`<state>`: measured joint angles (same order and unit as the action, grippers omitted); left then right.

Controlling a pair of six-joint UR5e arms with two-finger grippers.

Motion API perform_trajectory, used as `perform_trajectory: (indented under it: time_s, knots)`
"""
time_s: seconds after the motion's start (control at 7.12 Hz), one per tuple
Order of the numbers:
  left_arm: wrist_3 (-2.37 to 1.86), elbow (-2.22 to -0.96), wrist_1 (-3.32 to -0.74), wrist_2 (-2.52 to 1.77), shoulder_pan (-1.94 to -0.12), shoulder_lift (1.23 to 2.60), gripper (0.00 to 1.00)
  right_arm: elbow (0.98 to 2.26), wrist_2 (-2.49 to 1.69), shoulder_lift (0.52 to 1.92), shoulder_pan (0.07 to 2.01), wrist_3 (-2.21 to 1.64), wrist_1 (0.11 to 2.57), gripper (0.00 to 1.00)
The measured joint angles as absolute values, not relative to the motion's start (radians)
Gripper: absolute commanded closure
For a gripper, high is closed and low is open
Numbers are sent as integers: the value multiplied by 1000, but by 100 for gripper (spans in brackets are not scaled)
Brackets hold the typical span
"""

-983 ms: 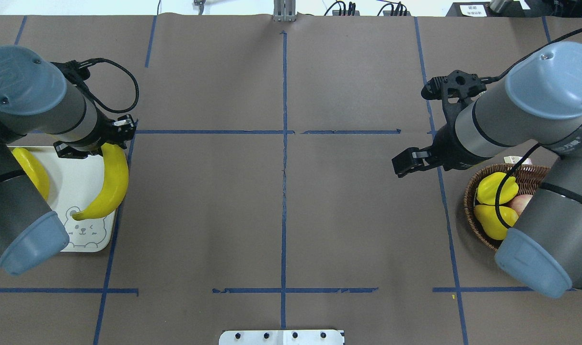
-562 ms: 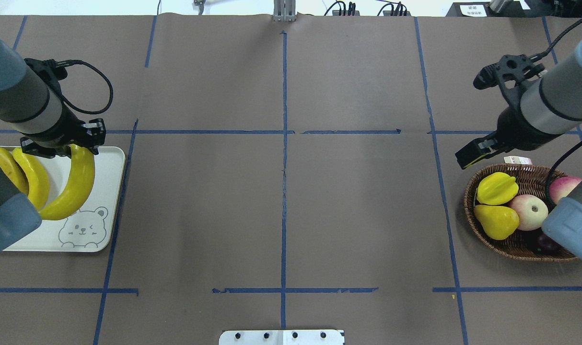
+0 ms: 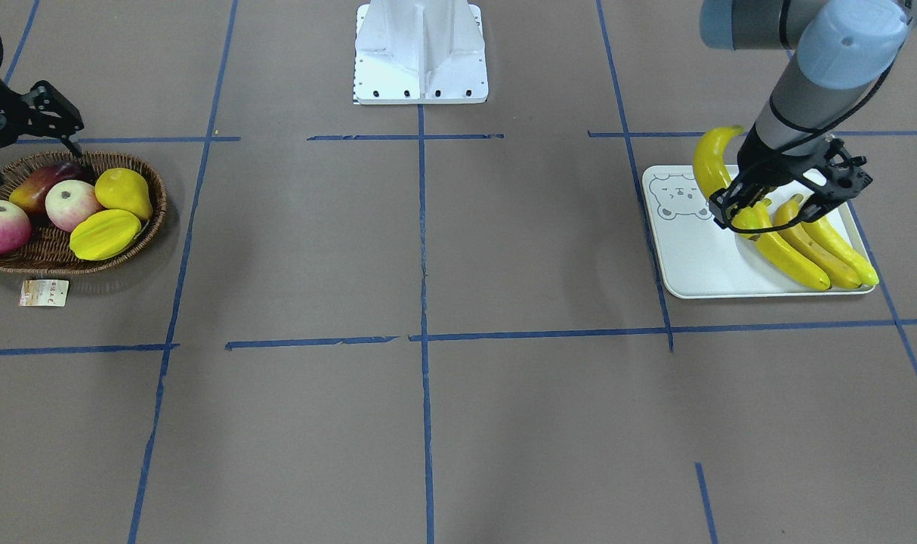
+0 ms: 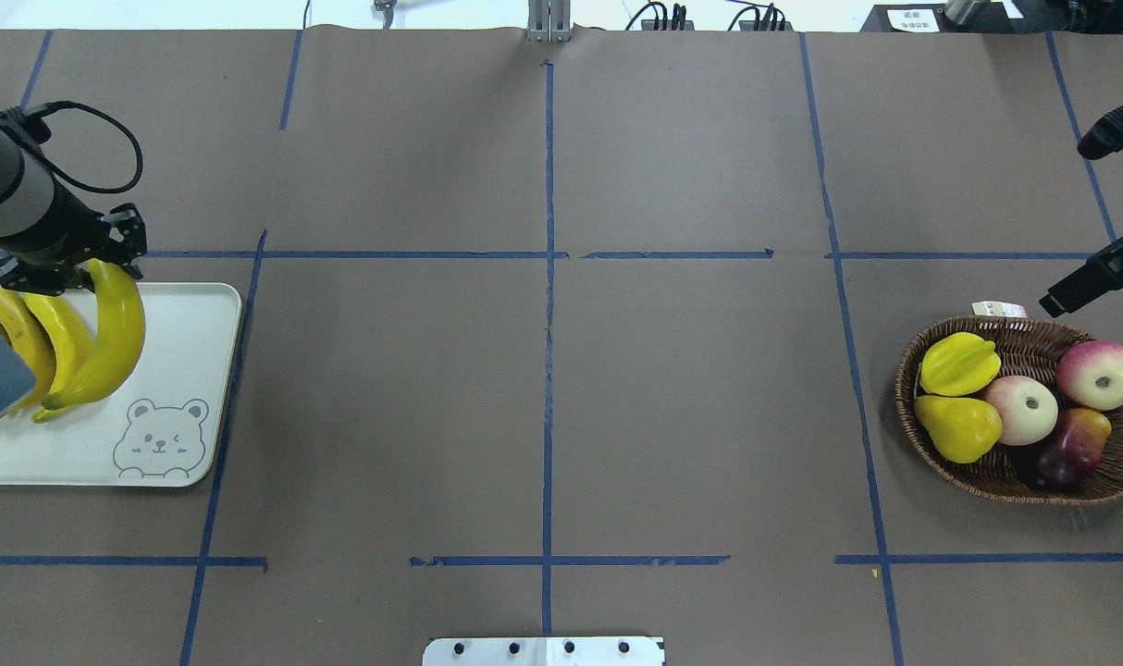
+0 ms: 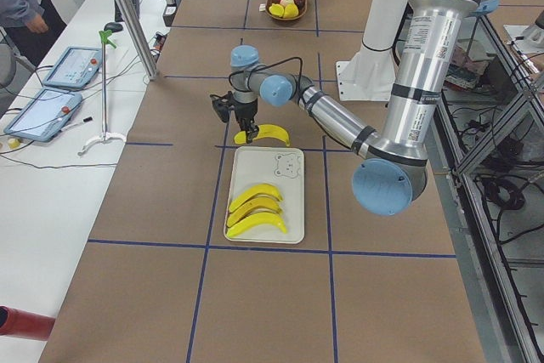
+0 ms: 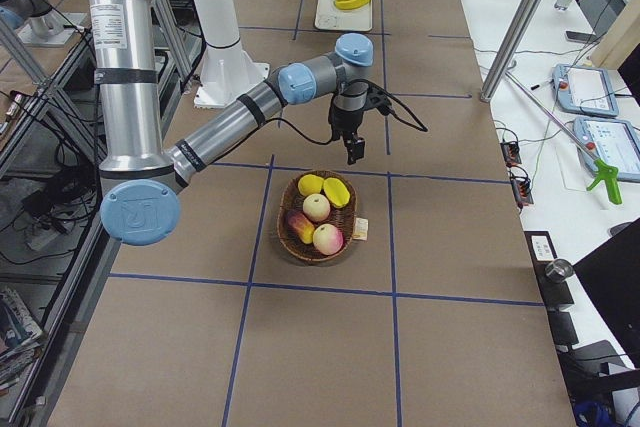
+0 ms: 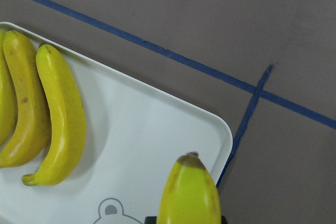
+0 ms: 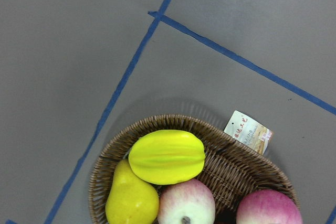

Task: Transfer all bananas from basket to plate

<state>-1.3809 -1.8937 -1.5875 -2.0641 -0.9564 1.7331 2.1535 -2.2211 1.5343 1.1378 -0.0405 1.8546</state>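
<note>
Overhead exterior: left gripper (image 4: 79, 266) is closed on one banana, nearer the end away from its stem. The rest of the fruit hangs down from the fingers over the plate (image 4: 187, 319), and I can't tell whether its tip touches. From the left wrist view, that tip sits above the plate's near corner, with the bear drawing (image 4: 159, 439) to its lower left. Three more bananas (image 4: 48, 356) lie side by side on the plate, right beside the held one on the arm's side of the hand.

Right gripper (image 4: 1056, 301) hovers above the table (image 4: 543, 416) with nothing in it that I can see — how far apart its fingers are, can't tell. The basket (image 4: 987, 481) sits just below and ahead of that hand, paper tag (image 4: 998, 309) nearest it. Inside are a starfruit (image 4: 959, 363), pear (image 4: 959, 427), two apples (image 4: 1019, 409) and a dark red fruit (image 4: 1066, 449).
</note>
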Motion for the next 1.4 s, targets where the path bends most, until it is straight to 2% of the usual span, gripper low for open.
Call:
perform_trajectory:
  time_s: [0.28,0.42,0.56,0.7,1.12,1.4]
  knots:
    - [-1502,-1800,-1755,-2064,-966,1669,98,2139,-2229,1552,1165,13,1855,1]
    - [-1571,-1735,-1848,-2063,-966,1658,83,2138,-2231,1554,1168,17,1854,1]
    - [-1627,-1673,-1932,-2063,-964,1657,53,2138,-2233,1555,1168,18,1854,1]
    - [-1660,-1629,-1985,-2063,-962,1659,1,2138,-2238,1555,1169,18,1853,1]
    - [-1626,-1609,-2017,-2067,-970,1655,0,2139,-2242,1555,1172,19,1853,1]
    - [-1492,-1622,-2009,-2158,-1040,1651,0,2137,-2244,1560,1197,43,1854,1]
